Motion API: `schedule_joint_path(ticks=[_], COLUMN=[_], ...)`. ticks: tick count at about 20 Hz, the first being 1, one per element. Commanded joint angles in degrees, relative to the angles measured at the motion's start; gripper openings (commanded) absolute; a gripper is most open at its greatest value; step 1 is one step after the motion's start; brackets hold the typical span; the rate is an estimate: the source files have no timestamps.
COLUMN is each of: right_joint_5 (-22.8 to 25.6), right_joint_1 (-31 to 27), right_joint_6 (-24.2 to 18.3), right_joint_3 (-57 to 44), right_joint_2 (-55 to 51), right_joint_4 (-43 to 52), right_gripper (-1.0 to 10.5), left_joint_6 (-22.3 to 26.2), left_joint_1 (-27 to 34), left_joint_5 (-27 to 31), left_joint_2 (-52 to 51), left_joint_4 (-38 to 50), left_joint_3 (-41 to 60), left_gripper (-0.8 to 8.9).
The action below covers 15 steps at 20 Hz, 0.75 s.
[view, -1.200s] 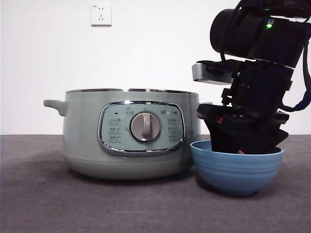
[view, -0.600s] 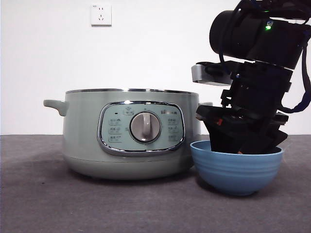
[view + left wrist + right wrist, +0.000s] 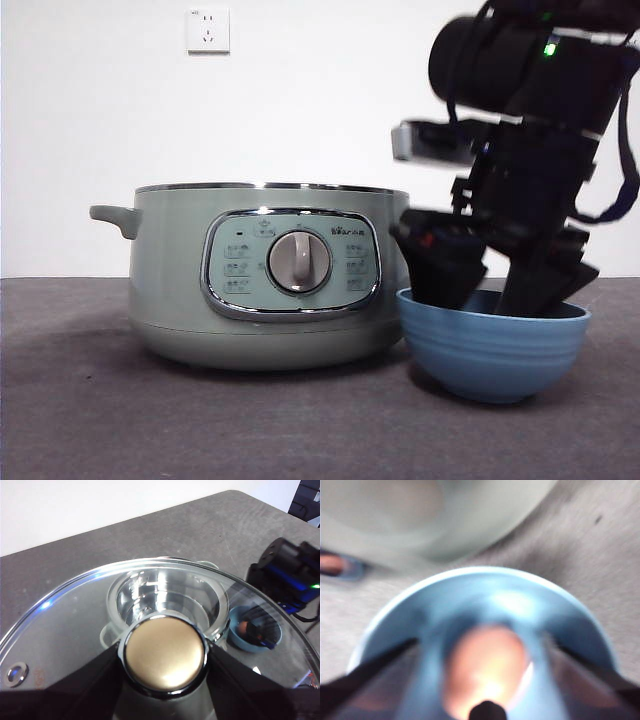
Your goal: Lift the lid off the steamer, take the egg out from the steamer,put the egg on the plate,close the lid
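Observation:
The sage-green steamer (image 3: 265, 275) stands open on the grey table, and its shiny inner pot (image 3: 165, 597) shows through the glass. My left gripper (image 3: 165, 672) is shut on the knob (image 3: 165, 652) of the glass lid (image 3: 75, 615) and holds it high above the steamer, out of the front view. The blue plate (image 3: 490, 350) sits against the steamer's right side. My right gripper (image 3: 487, 297) reaches down into it, open, with the brown egg (image 3: 487, 670) lying in the plate (image 3: 485, 587) between the spread jaws. From the left wrist the egg (image 3: 243, 627) shows in the plate too.
A white wall socket (image 3: 208, 30) is on the wall behind. The right arm's big dark body (image 3: 530, 120) towers over the plate. Grey table runs to the left of and in front of the steamer. A blurred orange thing (image 3: 332, 564) lies beside the steamer.
The right gripper's jaws have spread apart inside the plate, letting go of the egg. The plate has shifted slightly to the right.

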<state>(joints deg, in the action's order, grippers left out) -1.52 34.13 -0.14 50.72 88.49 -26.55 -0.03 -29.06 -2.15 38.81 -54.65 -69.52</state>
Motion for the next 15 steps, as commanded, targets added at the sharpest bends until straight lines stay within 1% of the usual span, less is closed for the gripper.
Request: schedule_joint_path(ticks=[1, 4, 5, 8, 12, 15], right_joint_5=[0.0, 0.0, 0.0, 0.0, 0.2, 0.2], right_joint_1=[0.1, 0.1, 0.1, 0.1, 0.1, 0.1], right_joint_6=[0.7, 0.7, 0.7, 0.9, 2.7, 4.9], right_joint_3=[-0.7, -0.7, -0.7, -0.7, -0.7, -0.7], right_joint_2=[-3.8, -13.0, -16.9, -28.7, -41.7, -49.4], right_joint_4=[-1.0, -3.0, -3.8, -7.0, -9.9, -11.3], right_gripper=[5.1, 5.0, 5.0, 5.0, 5.0, 5.0], left_joint_6=[0.1, 0.3, 0.3, 0.3, 0.2, 0.3], left_joint_1=[-0.2, -0.2, -0.2, -0.2, -0.7, -0.9], left_joint_5=[-2.7, -3.1, -4.2, -5.0, -5.6, -5.4], left_joint_2=[2.6, 8.7, 11.3, 18.9, 28.1, 34.2], left_joint_4=[6.5, 11.7, 13.9, 21.4, 30.4, 34.8], left_joint_3=[-0.3, -0.3, -0.3, -0.3, -0.3, -0.3], left_gripper=[-0.08, -0.08, -0.08, -0.09, -0.08, -0.09])
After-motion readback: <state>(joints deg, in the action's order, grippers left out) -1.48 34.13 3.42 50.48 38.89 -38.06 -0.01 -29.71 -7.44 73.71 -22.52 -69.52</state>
